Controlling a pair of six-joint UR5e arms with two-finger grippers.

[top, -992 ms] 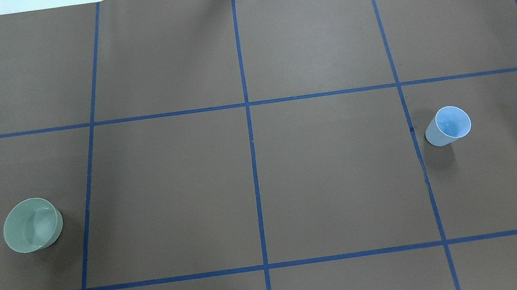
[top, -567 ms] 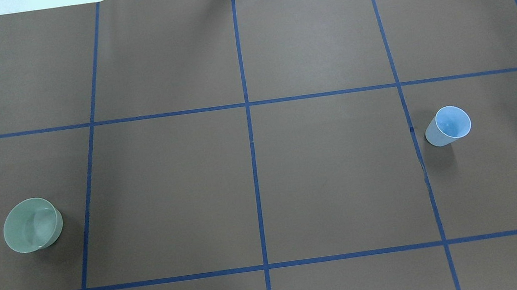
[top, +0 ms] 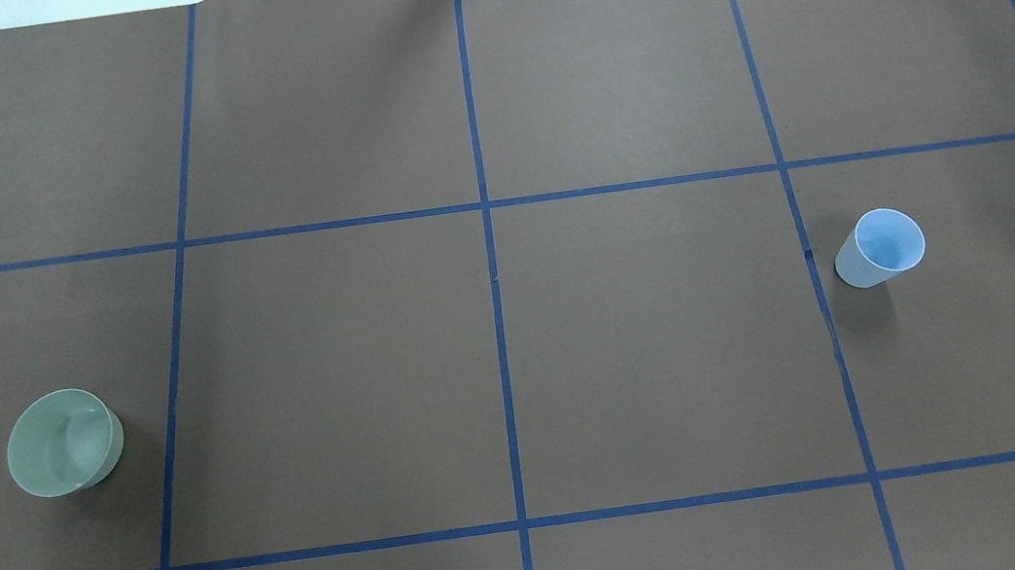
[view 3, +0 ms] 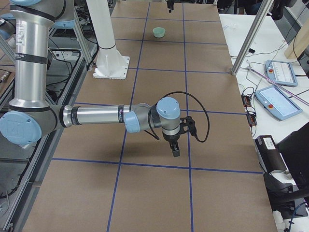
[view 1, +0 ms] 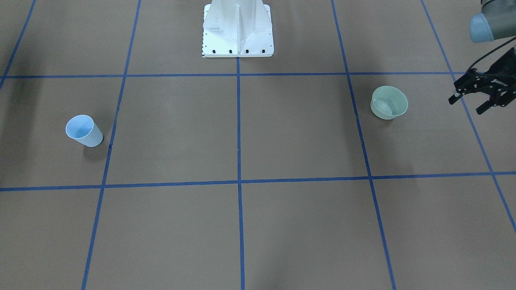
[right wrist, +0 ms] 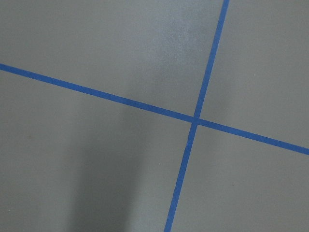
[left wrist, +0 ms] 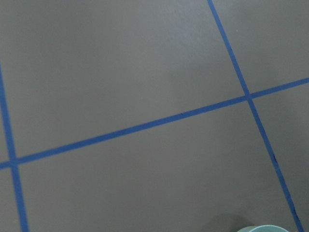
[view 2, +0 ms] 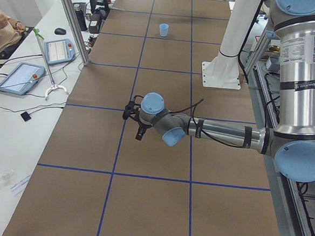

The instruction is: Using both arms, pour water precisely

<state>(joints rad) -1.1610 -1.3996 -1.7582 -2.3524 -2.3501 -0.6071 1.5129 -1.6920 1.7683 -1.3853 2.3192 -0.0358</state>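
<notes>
Handling: blue cup (top: 880,248) looks like thin plastic, light, squashable, easy to tip; best hold is probably mid-wall below the rim, gentle squeeze; green bowl (top: 62,442) is squat, wider, steadier, take it by the side wall; it seems to hold some water, so keep it level; both pale, translucent, upright, well apart on the brown bench (top: 500,374), cup on the robot's right, bowl on its left; left tool (view 1: 467,105) spread wide, empty, near the bowl, not touching; right tool (view 3: 175,147) over bare bench, spread wide.
</notes>
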